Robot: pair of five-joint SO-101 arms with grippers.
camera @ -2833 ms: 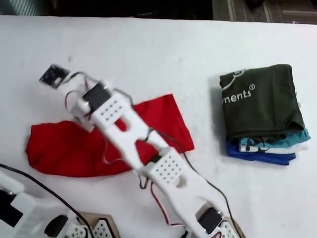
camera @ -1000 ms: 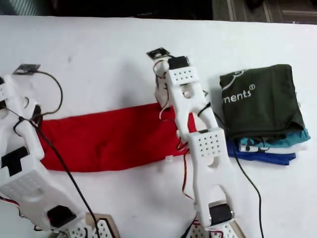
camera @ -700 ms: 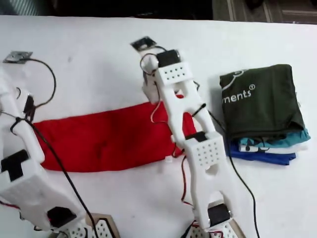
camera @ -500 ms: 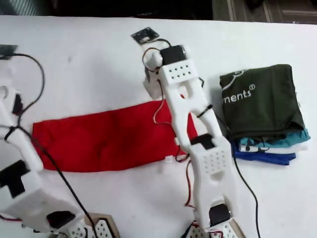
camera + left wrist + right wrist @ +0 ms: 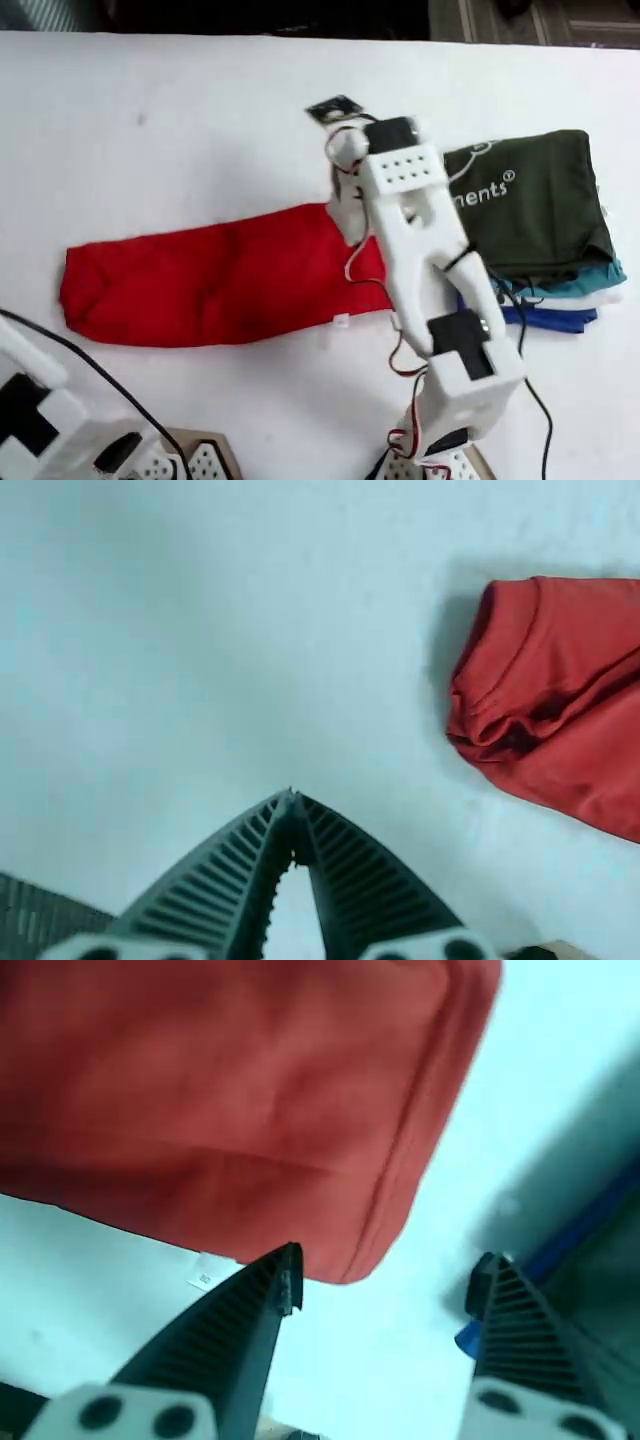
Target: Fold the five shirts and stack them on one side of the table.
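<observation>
The red shirt [image 5: 220,285] lies as a long folded strip across the middle of the table. Its rounded end [image 5: 540,690] shows in the left wrist view, off to one side of my left gripper [image 5: 292,810], which is shut on nothing over bare table. The left arm [image 5: 40,420] sits at the table's near left corner. My right gripper [image 5: 390,1265] is open just above the other end of the red shirt [image 5: 230,1090], holding nothing. The right arm [image 5: 410,200] stretches over that end. A stack of folded shirts [image 5: 525,200], dark green on top, lies at the right.
Teal, white and blue shirts [image 5: 540,300] peek out under the green one. A blue edge [image 5: 590,1220] shows in the right wrist view beside the open fingers. A small white label [image 5: 341,321] sticks out of the red shirt's near edge. White table [image 5: 200,120] lies beyond.
The red shirt went from a long, uneven strip to a straighter one. The left arm has since pulled back to the near left corner. The right arm has swung right, toward the stack.
</observation>
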